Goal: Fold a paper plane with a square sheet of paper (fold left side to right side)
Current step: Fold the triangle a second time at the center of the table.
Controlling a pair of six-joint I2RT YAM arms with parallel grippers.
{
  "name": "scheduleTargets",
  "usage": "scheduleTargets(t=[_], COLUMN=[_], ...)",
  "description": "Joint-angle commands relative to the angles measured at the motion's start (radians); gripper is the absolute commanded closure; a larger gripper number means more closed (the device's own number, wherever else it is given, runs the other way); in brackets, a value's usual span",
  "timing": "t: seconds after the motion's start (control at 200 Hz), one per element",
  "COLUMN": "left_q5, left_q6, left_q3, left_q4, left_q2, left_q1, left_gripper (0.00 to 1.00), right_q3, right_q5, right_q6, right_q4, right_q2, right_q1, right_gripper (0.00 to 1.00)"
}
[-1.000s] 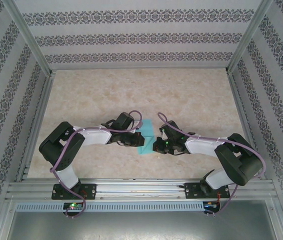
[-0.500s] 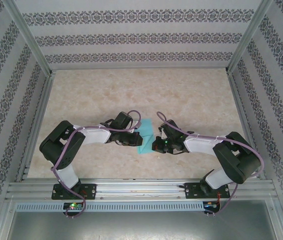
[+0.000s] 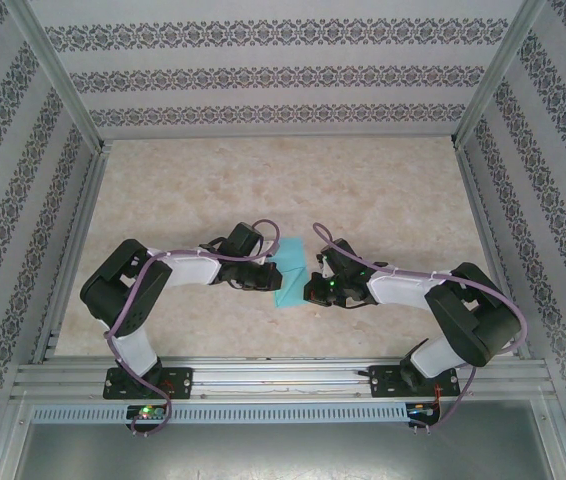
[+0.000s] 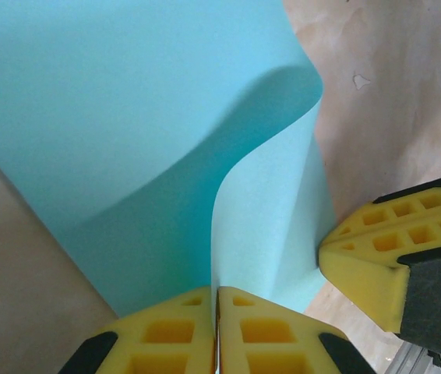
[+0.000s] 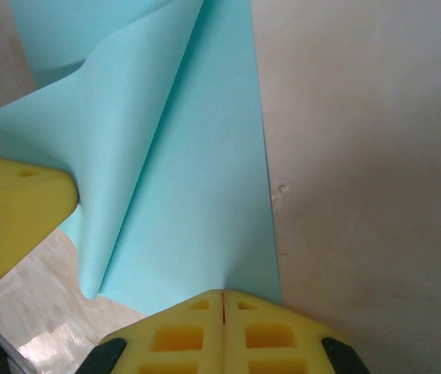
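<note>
"Square sheet of paper (image 3: 289, 287): where is it sitting right now?"

"It is lying in the middle of the bench (image 3: 383, 190), between the two arms. One side is curling up and over in a loose arc while the rest is resting flat."

"How is it going to handle?"

"I am judging it as very light, thin and floppy. It is bending with little stiffness, so it is likely creasing wherever it gets pressed and sliding on the smooth bench."

"And the tools?"

"The left tool (image 4: 216, 294) is clamping the lifted edge, with the paper running into the seam between its fingers. The right tool (image 5: 223, 296) is closed too, its tips sitting at an edge of the flat part, close to a corner. Whether it is pinching or merely pinning the sheet, I cannot tell."

"Where should one be gripping?"

"Right at the edge, as the left one is doing, while the flat part is being held down."
</note>
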Motion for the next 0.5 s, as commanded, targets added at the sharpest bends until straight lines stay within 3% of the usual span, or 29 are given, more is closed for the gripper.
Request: scheduleTargets(t=[0.0, 0.495], left_q5=[-0.009, -0.013], left_q6=[0.024, 0.029], left_q3=[0.01, 0.009], left_q4=[-0.021, -0.013], left_q2=[0.01, 0.013], left_q1=[0.016, 0.028], left_gripper=[0.91, 0.91], right_q3=[-0.011, -0.014], right_q5=[0.028, 0.031], right_q6=[-0.027, -0.024], right_q4=[-0.058, -0.06], right_q2=[0.032, 0.039], right_q1=[0.012, 0.012], right_gripper=[1.0, 1.0])
